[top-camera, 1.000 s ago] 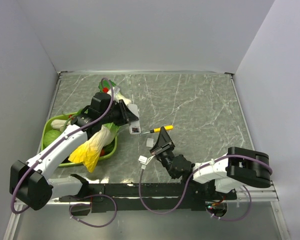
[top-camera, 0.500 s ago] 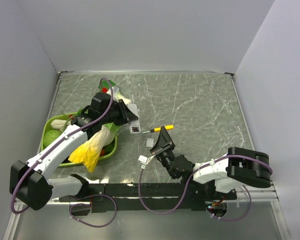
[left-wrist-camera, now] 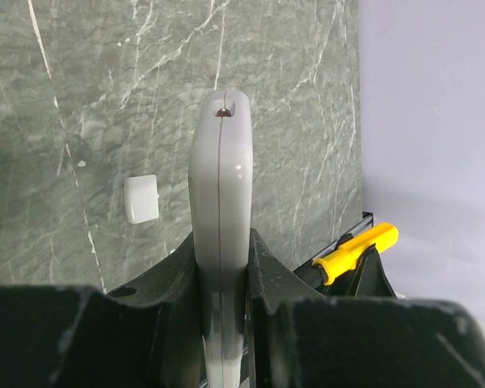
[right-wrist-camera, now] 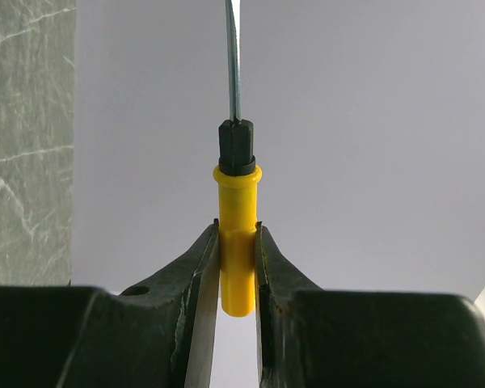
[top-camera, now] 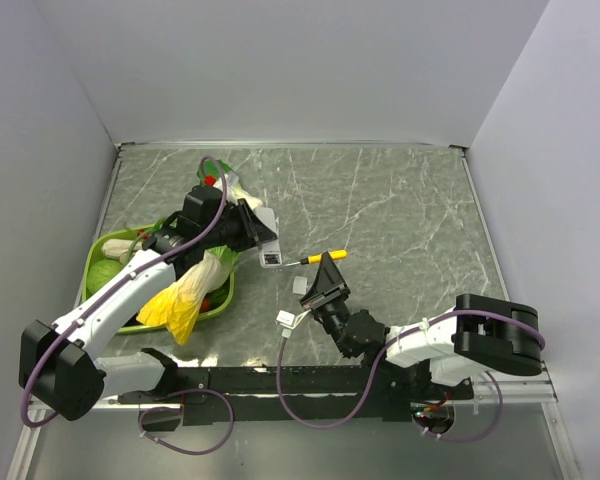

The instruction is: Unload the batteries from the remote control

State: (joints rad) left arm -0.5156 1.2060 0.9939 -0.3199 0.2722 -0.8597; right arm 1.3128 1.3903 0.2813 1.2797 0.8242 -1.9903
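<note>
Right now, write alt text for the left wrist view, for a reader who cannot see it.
Black fingers of the left gripper clamp a slim white plastic remote control edge-on, against a grey-green marbled table. A small white square piece lies on the table to its left; a yellow-handled screwdriver shows lower right.

My grey-green marbled table (top-camera: 400, 210), with a tray of produce, a tool and a small cover.
A green tray (top-camera: 92, 262) sits by my table's left edge. It holds a round green vegetable (top-camera: 105, 273) and a crumpled yellow item (top-camera: 175, 300) that droops over its near rim. A screwdriver (top-camera: 332, 255) with yellow handle, black collar and thin metal blade is over the table's middle. A small pale cover piece (left-wrist-camera: 141, 198) lies flat on the marble.
</note>
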